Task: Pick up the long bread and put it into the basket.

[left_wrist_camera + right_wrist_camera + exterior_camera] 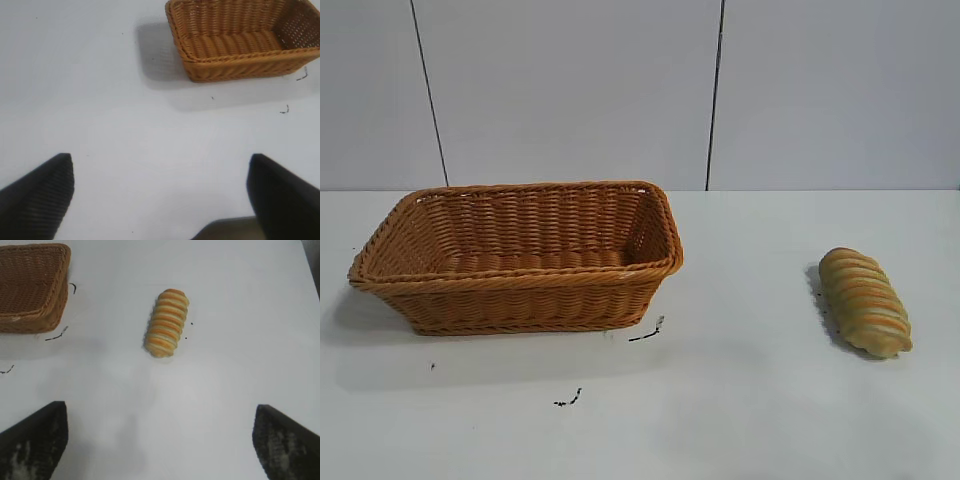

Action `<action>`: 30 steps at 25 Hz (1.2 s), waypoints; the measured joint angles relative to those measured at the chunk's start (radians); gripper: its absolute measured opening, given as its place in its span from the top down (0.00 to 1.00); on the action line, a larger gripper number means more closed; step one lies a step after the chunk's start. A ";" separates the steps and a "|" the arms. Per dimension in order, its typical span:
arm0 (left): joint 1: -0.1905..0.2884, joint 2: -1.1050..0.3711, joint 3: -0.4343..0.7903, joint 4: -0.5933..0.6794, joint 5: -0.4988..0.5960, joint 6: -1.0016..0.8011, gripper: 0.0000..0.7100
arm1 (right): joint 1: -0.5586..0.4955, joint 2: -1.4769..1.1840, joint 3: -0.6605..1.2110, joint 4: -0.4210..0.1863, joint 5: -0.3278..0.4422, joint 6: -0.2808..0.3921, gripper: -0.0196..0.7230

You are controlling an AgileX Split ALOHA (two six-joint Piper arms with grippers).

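The long bread [863, 301], a golden-tan loaf with orange-brown crosswise ridges, lies on the white table at the right; it also shows in the right wrist view [167, 322]. The basket [410, 282], orange-brown wicker with a braided rim, stands empty at the left; the left wrist view shows it [235, 62], and its corner shows in the right wrist view [30, 315]. My right gripper [160, 440] is open and empty, above the table well short of the bread. My left gripper [161, 195] is open and empty, away from the basket. Neither gripper shows in the exterior view.
Small black marks lie on the table in front of the basket [646, 333] [568, 400]. Two tiny dark specks sit beside the bread [188, 330]. A white wall with dark vertical seams [714, 95] stands behind the table.
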 joint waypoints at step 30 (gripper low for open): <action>0.000 0.000 0.000 0.000 0.000 0.000 0.03 | 0.070 1.116 -0.616 -0.076 -0.071 0.067 0.05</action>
